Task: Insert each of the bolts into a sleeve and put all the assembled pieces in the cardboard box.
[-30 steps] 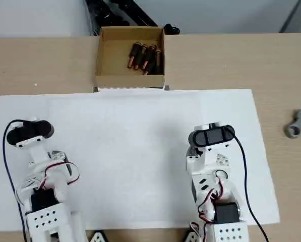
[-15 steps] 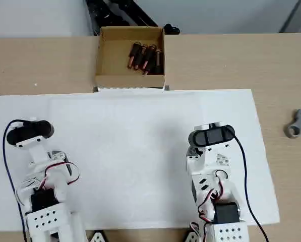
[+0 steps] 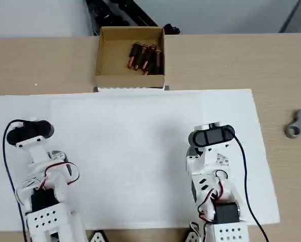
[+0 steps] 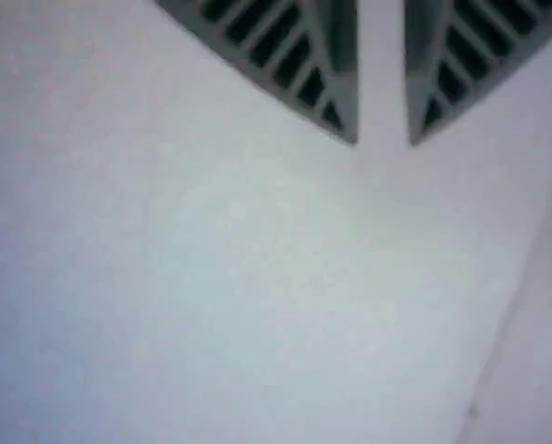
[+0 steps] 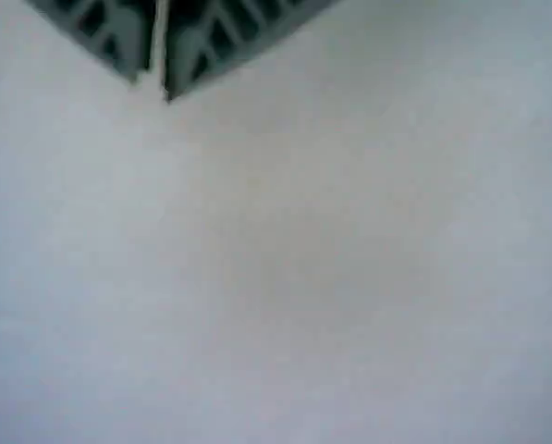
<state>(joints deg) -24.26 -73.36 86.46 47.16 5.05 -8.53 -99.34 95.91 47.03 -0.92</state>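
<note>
The cardboard box [image 3: 103,59] stands at the far edge of the white sheet, left of centre. Several dark sleeves with copper-coloured bolts [image 3: 145,56] lie bunched in its right half. Both arms are folded back at the near edge of the table, the left arm [image 3: 32,133] at the left and the right arm [image 3: 211,137] right of centre. My left gripper [image 4: 382,139] hangs over bare white paper, with a narrow slit between its fingers and nothing held. Over the same paper, my right gripper [image 5: 158,88] has its fingers almost touching and holds nothing.
A large white paper sheet [image 3: 130,146] covers the wooden table between the arms and the box. A small grey plastic part [image 3: 296,123] lies on the bare wood at the far right. Dark equipment [image 3: 115,12] sits behind the box.
</note>
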